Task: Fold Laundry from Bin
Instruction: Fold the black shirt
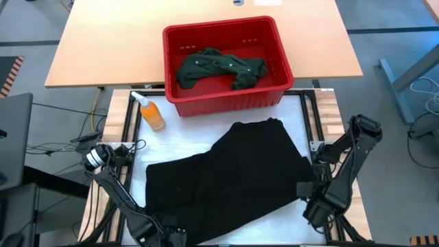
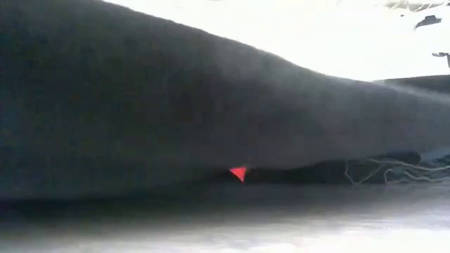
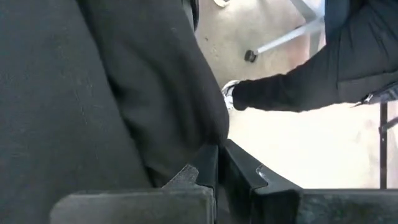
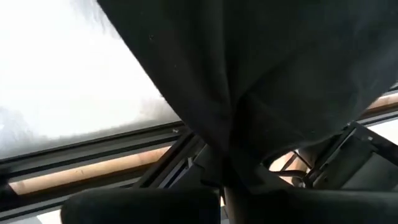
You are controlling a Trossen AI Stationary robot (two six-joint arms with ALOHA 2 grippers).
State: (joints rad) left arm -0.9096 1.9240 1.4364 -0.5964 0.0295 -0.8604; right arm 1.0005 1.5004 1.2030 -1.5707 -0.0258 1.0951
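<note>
Wrist views show both grippers' fingers [image 3: 214,171] [image 4: 233,168] pinching black garment [image 1: 226,178].

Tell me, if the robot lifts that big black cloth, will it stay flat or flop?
Probably flop: the black cloth lies soft and rumpled on the table and bunches at the right gripper. It likely sags between both grips, and looks light.

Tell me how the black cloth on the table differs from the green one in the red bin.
The black garment lies spread wide on the white table; the green shirt sits crumpled in the red bin. The black garment covers far more area. Only the green shirt shows buttons. Both are soft, dark laundry.
</note>
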